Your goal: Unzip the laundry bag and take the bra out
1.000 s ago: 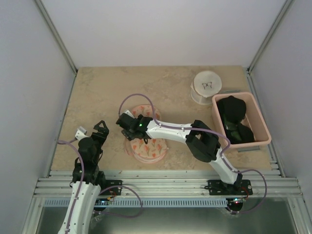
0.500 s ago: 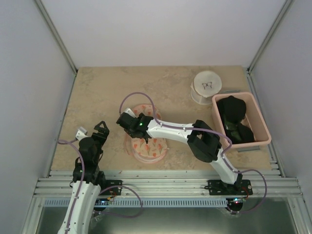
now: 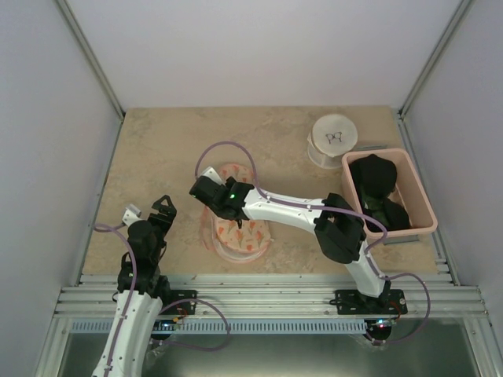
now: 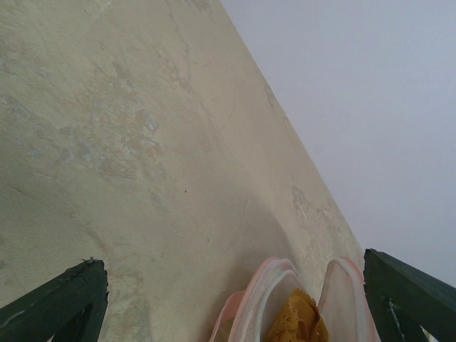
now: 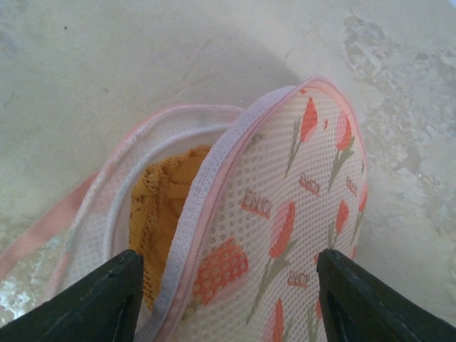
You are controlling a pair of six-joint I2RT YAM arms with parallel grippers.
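Half done: the laundry bag [image 5: 285, 206] lies unzipped on the table [image 3: 157, 149], the bra [image 5: 160, 206] inside it. My right claw [image 5: 228, 278] straddles its raised flap, parted, gripping nothing; my left claw [image 4: 231, 274] hovers nearby, spread wide.

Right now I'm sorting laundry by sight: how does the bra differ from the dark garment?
The bra is orange-yellow and lacy; the dark garment is black. The bra lies inside the part-open laundry bag, only a strip showing; the dark garment sits heaped in the pink basket, in plain view. Both rest inside holders.
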